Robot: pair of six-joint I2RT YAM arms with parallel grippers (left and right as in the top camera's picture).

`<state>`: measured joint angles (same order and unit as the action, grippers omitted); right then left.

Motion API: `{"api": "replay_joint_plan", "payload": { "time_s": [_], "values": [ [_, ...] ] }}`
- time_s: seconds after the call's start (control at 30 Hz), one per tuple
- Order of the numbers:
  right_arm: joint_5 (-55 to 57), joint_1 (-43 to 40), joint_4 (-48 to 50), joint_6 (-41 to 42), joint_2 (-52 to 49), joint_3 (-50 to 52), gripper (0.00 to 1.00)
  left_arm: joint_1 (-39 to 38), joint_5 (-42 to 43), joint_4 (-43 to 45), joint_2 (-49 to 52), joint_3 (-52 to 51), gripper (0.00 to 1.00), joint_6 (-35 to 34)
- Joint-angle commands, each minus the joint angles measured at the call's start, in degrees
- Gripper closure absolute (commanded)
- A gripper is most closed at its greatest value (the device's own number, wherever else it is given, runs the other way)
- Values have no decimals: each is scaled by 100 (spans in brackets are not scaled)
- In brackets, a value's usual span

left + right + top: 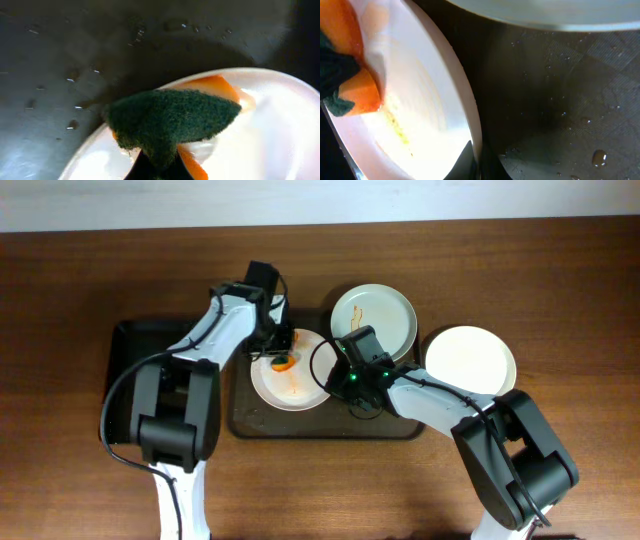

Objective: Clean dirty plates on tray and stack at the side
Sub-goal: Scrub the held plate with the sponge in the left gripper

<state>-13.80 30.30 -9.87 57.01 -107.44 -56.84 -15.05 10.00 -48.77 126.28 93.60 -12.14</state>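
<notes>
1. Brown wooden table (560, 270) with a dark tray (135, 340) in the middle. The tray floor looks wet, with droplets in both wrist views.
2. The dirty plate (290, 385) sits in the tray, with orange smears on its face.
3. The left gripper (280, 345) is clamped on a sponge (284, 363), green scrubby side over orange foam, pressed onto the upper part of that plate. In the left wrist view the sponge (170, 120) fills the middle and hides most of the fingers; only a dark sliver shows at the bottom edge.
4. The right gripper (335, 375) is pinching the plate's right rim. Its wrist cam shows both fingertips at the bottom edge, and the rim runs right between them.
5. A second plate (373, 317), faintly smeared, overlaps the tray's top right corner. How much of it rests on the tray is hard to tell.
6. A clean-looking white plate (470, 360) sits on the table just right of the tray.
</notes>
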Motion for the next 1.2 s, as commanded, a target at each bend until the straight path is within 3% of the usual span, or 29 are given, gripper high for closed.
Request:
{"api": "replay_joint_plan", "payload": {
  "time_s": [0.0,0.1,0.3,0.43,0.47,0.57,0.67,0.77,0.83,0.9,0.97,1.03,1.17],
  "values": [
    [74,9,-81,-68,-109,61,96,-140,-2452,-317,295,-151,100,-363],
    [74,9,-83,-109,-109,63,96,-240,-2459,-1084,280,-157,100,-809],
    [72,9,-61,-107,-109,63,96,-306,-31,-2039,280,-162,100,603],
    [72,9,-59,-107,-109,63,96,-393,1270,-2039,282,-173,100,691],
    [72,9,-59,-107,-109,63,96,-409,1377,-2004,282,-173,100,337],
    [72,9,-59,-107,-109,63,96,-431,553,-1836,293,-184,100,-1268],
    [72,9,-55,-107,-109,63,96,-422,350,-1668,293,-184,100,-1482],
    [72,9,-35,-107,-109,63,96,-407,686,-1287,293,-181,100,-717],
    [70,9,-39,-107,-109,63,96,-402,629,-1563,291,-173,100,-179],
    [70,9,-35,-107,-109,63,96,-402,479,-2326,291,-173,100,-94],
    [70,9,-15,-107,-109,63,96,-402,883,-2745,291,-173,100,295],
    [70,9,-20,-109,-109,63,96,-402,1381,-2846,291,-170,100,584],
    [68,9,-20,-109,-109,63,96,-271,1464,-2575,291,-170,100,752]
  ]
}}
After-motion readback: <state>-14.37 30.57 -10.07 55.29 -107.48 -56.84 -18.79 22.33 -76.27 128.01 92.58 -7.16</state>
